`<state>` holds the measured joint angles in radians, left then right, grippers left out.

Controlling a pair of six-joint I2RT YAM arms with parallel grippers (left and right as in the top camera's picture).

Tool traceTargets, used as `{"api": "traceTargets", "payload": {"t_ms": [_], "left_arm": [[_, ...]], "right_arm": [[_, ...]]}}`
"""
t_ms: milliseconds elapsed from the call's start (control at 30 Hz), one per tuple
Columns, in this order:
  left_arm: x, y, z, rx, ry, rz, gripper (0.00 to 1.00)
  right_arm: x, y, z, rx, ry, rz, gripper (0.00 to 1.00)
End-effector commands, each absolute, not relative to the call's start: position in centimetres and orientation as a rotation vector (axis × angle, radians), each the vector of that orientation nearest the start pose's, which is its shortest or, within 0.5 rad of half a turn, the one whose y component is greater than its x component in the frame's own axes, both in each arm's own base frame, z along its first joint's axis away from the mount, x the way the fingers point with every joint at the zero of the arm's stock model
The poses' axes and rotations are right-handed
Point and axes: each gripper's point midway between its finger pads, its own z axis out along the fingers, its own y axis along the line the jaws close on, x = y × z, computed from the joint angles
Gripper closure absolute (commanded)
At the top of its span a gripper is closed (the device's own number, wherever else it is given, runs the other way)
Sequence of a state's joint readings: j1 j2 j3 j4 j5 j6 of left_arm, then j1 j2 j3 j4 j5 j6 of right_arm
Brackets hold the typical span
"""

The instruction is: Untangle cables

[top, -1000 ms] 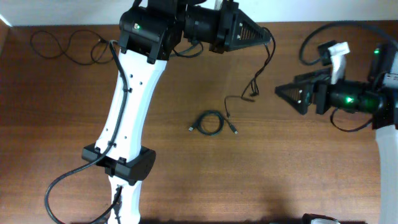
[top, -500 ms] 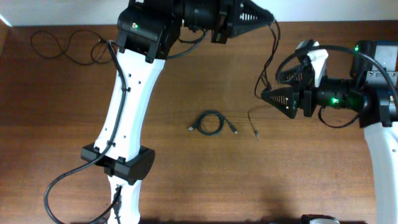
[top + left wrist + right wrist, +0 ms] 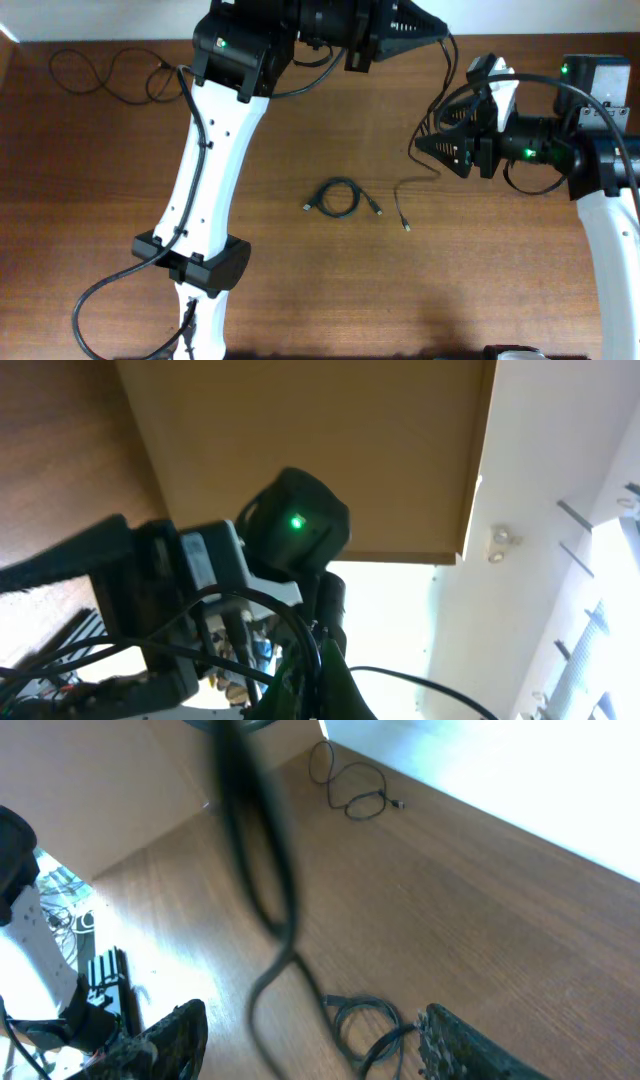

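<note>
Pointing inward, right fingers (image 3: 160,1040) (spread wide) bracket the hanging cable (image 3: 268,885).

No readable text, labels or numbers in any view.

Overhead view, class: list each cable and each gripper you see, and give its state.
left gripper: shut on the lifted cable.
right gripper: open, straddling the lifted cable.
lifted cable: hanging from the left gripper, plug end low by the table.
coiled cable: lying coiled, untouched.
far cable: lying loose and wavy, untouched.
</note>
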<state>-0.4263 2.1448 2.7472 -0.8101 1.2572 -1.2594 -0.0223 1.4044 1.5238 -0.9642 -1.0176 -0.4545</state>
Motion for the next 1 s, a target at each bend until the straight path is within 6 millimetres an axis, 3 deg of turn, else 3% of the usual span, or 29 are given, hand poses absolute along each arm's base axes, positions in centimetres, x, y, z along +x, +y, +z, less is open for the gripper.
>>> {"api": "traceTargets", "payload": {"t_ms": [0,300,367,433,800,833,900,967], "left_arm": [[32.4,-33.1,51.8,0.363,2.247,-2.197,1.0],[32.3,-33.1,52.3,0.399,2.22,-2.199,1.0],[32.3,-33.1,52.3,0.403,2.217,-2.197,1.0],[32.3,-33.1,52.3,0.403,2.217,-2.197,1.0],[32.5,-33.1,52.3,0.414,2.202,-2.182,1.0],[32.5,-33.1,52.2,0.418,2.195,-2.176,1.0],[32.6,-33.1,52.2,0.42,2.19,-2.17,1.0],[32.7,-33.1,52.2,0.416,2.187,-2.166,1.0]], "right_arm": [[33.4,13.9,32.8,-0.872,1.948,0.909,0.36],[34.4,13.8,32.1,-0.866,1.954,0.91,0.42],[34.4,13.8,32.1,-0.866,1.954,0.911,0.5],[34.4,13.8,32.1,-0.865,1.954,0.911,0.69],[34.6,13.1,32.5,-0.794,1.978,0.928,0.7],[34.6,12.8,32.6,-0.78,1.981,0.923,0.73],[34.7,12.1,32.9,-0.728,1.997,0.926,0.91],[34.7,11.2,33.3,-0.673,2.011,0.925,0.96]]}}
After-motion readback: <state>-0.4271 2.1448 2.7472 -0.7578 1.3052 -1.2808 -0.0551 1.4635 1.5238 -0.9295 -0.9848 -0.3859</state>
